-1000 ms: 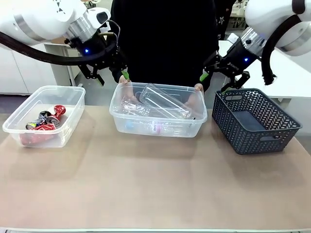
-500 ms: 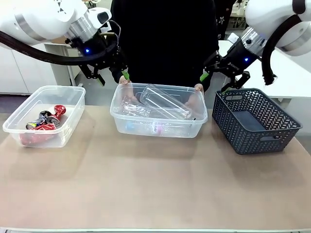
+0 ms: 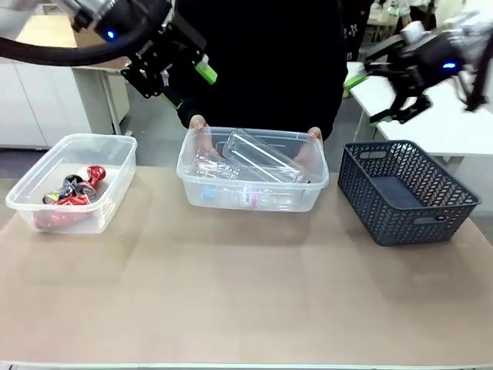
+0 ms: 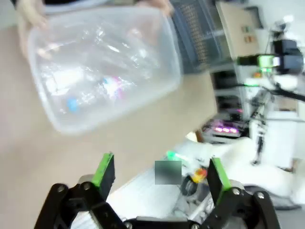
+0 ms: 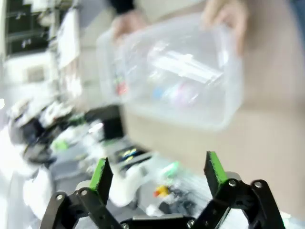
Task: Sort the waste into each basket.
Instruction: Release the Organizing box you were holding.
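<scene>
both arms pulled back, sorting looked done
i had lifted the left pincer and right pincer away, both spread and empty; cans and bottles lay in separate tubs

- The left gripper is held raised above the table, up and to the left of the middle tub, with its jaws spread wide and nothing between them.
- The right gripper is held raised up and to the right of that tub, jaws likewise spread and empty.
- The person's hands are placed on the tub's far rim, one at each corner.
</scene>
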Motion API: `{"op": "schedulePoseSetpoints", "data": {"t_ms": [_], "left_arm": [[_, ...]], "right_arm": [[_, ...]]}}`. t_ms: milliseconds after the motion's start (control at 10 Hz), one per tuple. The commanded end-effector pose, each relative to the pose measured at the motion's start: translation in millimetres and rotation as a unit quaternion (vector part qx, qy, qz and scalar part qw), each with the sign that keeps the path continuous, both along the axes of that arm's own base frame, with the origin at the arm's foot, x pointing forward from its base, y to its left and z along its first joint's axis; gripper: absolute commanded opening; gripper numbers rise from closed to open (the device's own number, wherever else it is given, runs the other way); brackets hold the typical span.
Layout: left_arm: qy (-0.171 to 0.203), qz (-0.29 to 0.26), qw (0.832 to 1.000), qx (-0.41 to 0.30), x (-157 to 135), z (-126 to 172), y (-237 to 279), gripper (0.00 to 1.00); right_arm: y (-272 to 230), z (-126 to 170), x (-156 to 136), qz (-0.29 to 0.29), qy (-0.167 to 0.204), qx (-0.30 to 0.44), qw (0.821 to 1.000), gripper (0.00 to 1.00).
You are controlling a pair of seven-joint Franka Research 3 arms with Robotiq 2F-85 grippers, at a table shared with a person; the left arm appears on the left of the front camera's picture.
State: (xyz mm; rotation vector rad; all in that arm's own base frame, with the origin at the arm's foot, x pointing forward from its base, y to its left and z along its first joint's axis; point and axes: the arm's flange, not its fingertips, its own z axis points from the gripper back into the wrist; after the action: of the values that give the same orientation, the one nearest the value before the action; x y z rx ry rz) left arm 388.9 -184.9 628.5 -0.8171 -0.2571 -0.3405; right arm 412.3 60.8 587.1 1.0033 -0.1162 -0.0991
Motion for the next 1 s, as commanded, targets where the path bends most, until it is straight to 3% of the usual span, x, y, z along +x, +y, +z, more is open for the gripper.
{"op": "schedulePoseSetpoints", "data": {"t_ms": [0,200,400,500,600,700,800,900], "left_arm": [[0.045,-0.009,0.995,-0.090,-30.1,-8.1,50.0,1.00],[0.104,0.017,0.974,-0.200,-30.8,-17.0,101.1,1.00],[0.107,0.085,0.946,-0.294,-40.6,-34.0,143.2,1.00],[0.103,0.113,0.940,-0.306,-47.6,-45.1,157.9,1.00],[0.128,0.128,0.942,-0.282,-44.8,-59.3,162.4,1.00],[0.123,0.091,0.947,-0.282,-35.0,-36.9,163.8,1.00],[0.123,0.091,0.947,-0.282,-35.0,-36.9,163.8,1.00],[0.123,0.091,0.947,-0.282,-35.0,-36.9,163.8,1.00]], "right_arm": [[-48.0,-1.8,-33.1,0.021,0.061,0.132,0.989,1.00],[-84.9,-4.4,-60.2,0.042,0.041,0.243,0.968,1.00],[-117.2,-23.3,-87.7,-0.014,0.022,0.278,0.960,1.00],[-130.6,-32.7,-99.9,-0.044,0.009,0.286,0.957,1.00],[-135.8,-39.0,-103.9,-0.075,0.014,0.281,0.957,1.00],[-129.1,-42.5,-93.4,-0.107,0.016,0.244,0.964,1.00],[-147.2,-37.9,-96.4,-0.046,0.035,0.279,0.959,1.00],[-147.2,-37.9,-96.4,-0.046,0.035,0.279,0.959,1.00]]}}
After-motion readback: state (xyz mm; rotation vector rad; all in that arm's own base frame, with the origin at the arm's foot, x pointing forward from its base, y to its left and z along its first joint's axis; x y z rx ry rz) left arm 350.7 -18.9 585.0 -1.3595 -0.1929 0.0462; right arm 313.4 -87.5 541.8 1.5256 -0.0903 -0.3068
